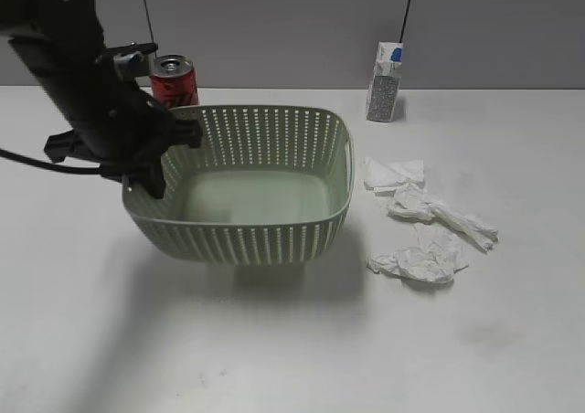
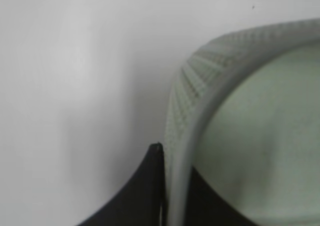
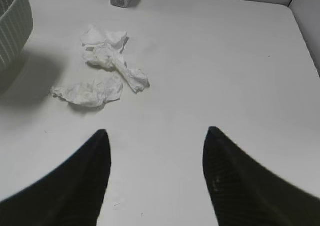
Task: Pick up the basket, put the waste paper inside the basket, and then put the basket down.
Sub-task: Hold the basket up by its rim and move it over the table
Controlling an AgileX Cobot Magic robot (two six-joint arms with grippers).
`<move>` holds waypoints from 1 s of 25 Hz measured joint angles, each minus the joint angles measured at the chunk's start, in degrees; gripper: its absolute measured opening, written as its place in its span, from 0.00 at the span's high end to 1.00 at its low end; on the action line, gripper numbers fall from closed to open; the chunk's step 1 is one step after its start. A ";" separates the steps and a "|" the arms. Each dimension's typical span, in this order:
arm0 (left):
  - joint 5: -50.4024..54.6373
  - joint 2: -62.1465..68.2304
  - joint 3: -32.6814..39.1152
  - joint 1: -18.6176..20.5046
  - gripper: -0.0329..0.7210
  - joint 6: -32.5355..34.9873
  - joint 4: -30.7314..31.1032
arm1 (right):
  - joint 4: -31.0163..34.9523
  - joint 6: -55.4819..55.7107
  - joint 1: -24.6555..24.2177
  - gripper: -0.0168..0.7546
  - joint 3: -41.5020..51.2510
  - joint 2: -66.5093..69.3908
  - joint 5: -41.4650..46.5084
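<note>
Exterior view: one basket (image 1: 265,189), pinched at its rim by the left tool (image 1: 151,162); three waste paper (image 1: 425,259) wads on the counter (image 1: 512,340). Right tool (image 3: 156,136) spread, tips only.

Sage-green slotted basket (image 1: 265,189) and waste paper (image 1: 425,221)
Basket mid-frame, tilted, empty, shadow beneath; three crumpled white wads lie right of it on the surface.

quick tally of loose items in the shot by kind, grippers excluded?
basket: 1, lifted, left gripper shut on its left rim
waste paper: 3 wads, on the table
red can: 1
white-and-blue carton: 1
Total: 6
</note>
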 joint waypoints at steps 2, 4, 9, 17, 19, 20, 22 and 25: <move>-2.72 -3.10 5.26 0.00 0.96 0.00 -0.88 | 0.23 0.00 0.00 0.40 -1.08 0.44 -2.67; -5.06 -5.01 9.32 0.00 0.96 0.00 -1.05 | 1.37 0.00 0.00 0.40 -2.08 2.05 -5.43; -6.84 -6.11 12.21 0.00 0.96 0.00 -0.27 | 6.48 0.00 0.00 0.40 -4.97 15.58 -8.34; -8.97 -6.15 12.45 0.00 0.96 -0.03 -0.13 | 8.14 -2.94 0.00 0.40 -14.79 49.44 -9.47; -9.50 -6.15 12.45 0.00 0.96 -0.03 -0.13 | 10.28 -5.72 0.00 0.40 -18.00 57.90 -9.71; -9.67 -6.15 12.45 0.00 0.96 -0.03 -0.13 | 11.63 -6.67 0.00 0.40 -19.90 62.57 -9.72; -9.85 -6.15 12.45 0.00 0.96 -0.03 -0.27 | 14.65 -8.89 0.51 0.40 -23.70 70.68 -9.84; -9.95 -6.15 12.45 0.00 0.96 -0.03 -0.43 | 15.34 -10.85 2.99 0.40 -29.90 82.01 -9.87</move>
